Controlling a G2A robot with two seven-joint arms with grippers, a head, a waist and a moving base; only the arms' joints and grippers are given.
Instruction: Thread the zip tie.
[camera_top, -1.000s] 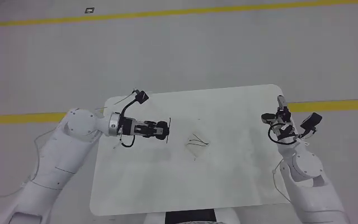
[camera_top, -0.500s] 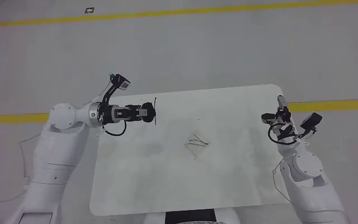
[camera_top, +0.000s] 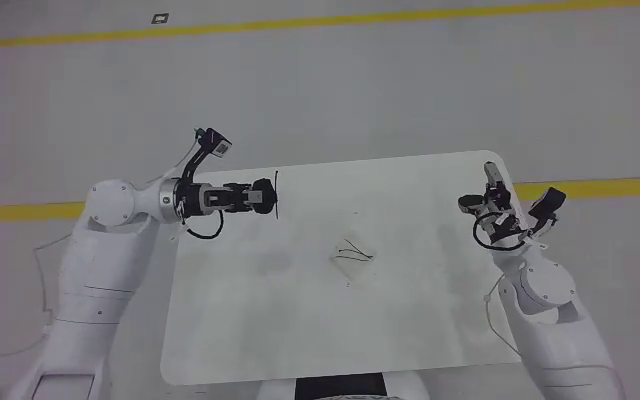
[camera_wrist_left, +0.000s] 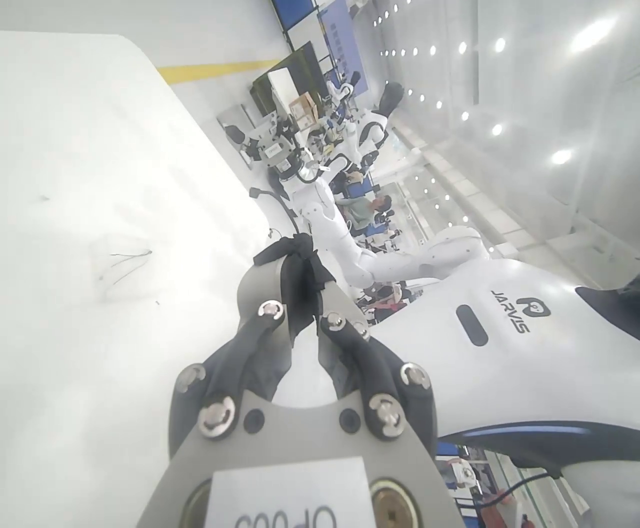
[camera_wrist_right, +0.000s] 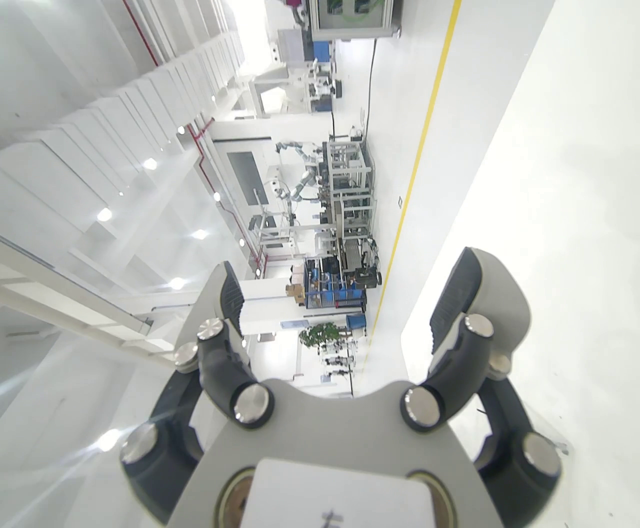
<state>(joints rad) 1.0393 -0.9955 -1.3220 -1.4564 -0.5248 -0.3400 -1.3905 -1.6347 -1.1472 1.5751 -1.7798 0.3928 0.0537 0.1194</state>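
Top view: a zip tie (camera_top: 276, 181) is pinched crosswise in the left claw (camera_top: 268, 194), both ends left free, likely for threading; loose ties (camera_top: 352, 255) lie well beyond its tips. The right claw (camera_wrist_right: 345, 280) is spread wide, empty.

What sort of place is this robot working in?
Probably a big robotics workshop or factory hall: other white robots stand in the background, machine racks fill the far end, and yellow lines mark the pale floor.
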